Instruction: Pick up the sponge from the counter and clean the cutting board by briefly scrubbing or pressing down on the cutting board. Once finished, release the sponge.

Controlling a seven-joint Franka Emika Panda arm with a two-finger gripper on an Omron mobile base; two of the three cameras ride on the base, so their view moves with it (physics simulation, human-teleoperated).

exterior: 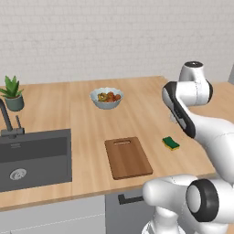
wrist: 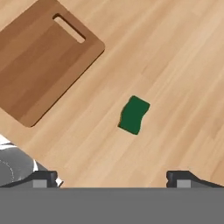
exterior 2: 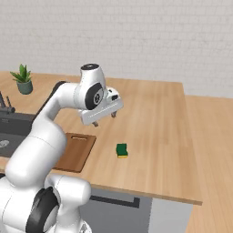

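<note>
Approach step: spread empty jaws (exterior 2: 103,118) hover above the small green-topped yellow sponge (wrist: 134,115) on the light wood-plank table (wrist: 183,65), reddish-brown wooden cutting board (wrist: 41,61) at 10 o'clock; next, descend and pinch.

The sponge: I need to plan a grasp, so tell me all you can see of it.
The sponge is a small rectangular block, dark green on top over a yellow layer. It lies flat on the wooden counter, apart from the cutting board. Nothing touches it; the open claw hangs above, empty.
</note>
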